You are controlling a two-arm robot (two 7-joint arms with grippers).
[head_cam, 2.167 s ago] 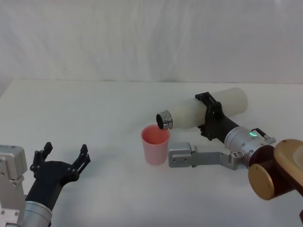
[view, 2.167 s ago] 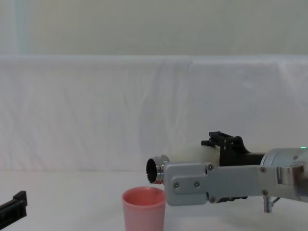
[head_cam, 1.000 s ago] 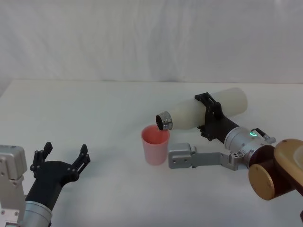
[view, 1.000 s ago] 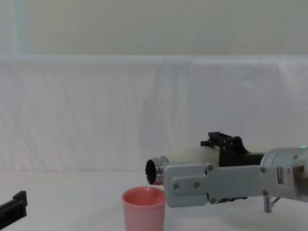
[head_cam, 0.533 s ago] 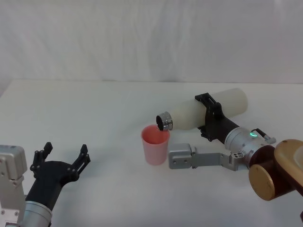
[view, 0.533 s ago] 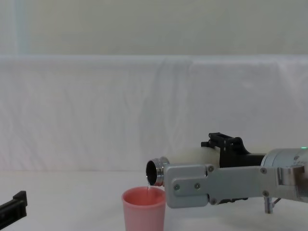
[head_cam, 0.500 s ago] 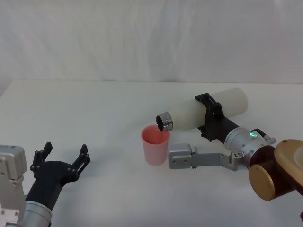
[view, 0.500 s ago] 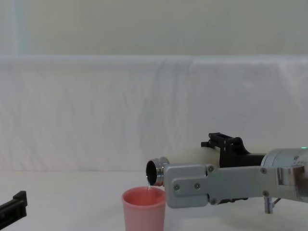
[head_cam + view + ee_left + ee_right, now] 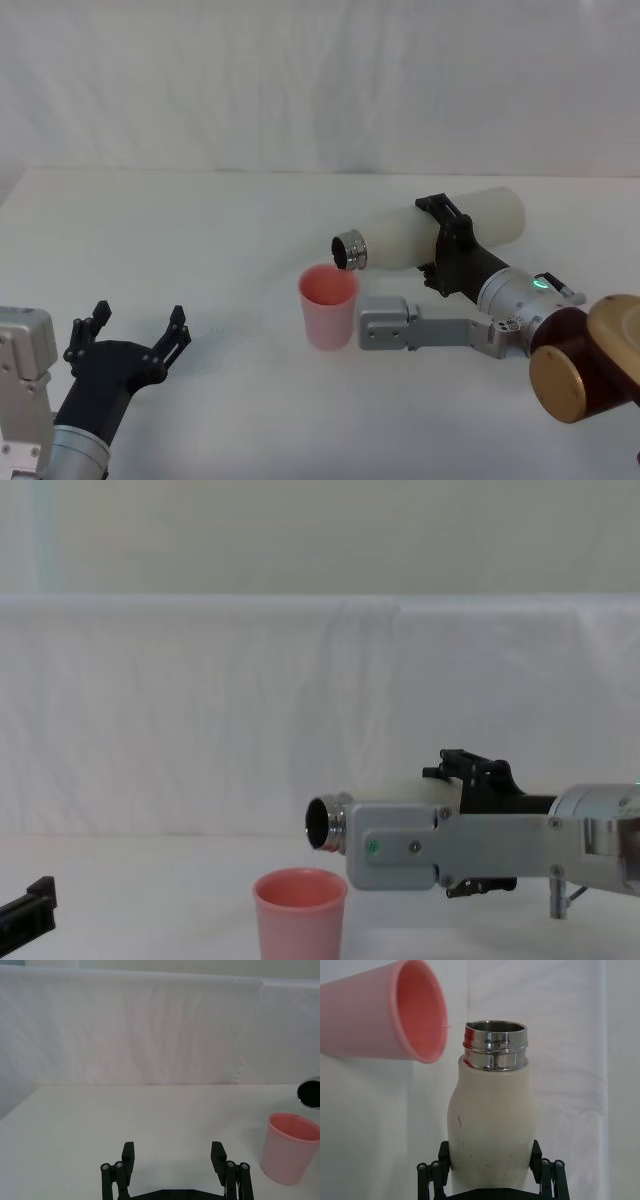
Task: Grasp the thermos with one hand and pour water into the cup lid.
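The right gripper (image 9: 447,243) has its jaws clamped around the body of the thermos (image 9: 440,233), which lies nearly level above the right side of the white worktop (image 9: 200,240). Its open steel neck (image 9: 328,825) points left, just above and to the right of the cup lid (image 9: 328,306). The cup lid stands upright on the worktop near the middle, and a thin thread of water runs from neck to cup in the right wrist view. The left gripper (image 9: 135,343) hovers at the near left, jaws spread wide and empty
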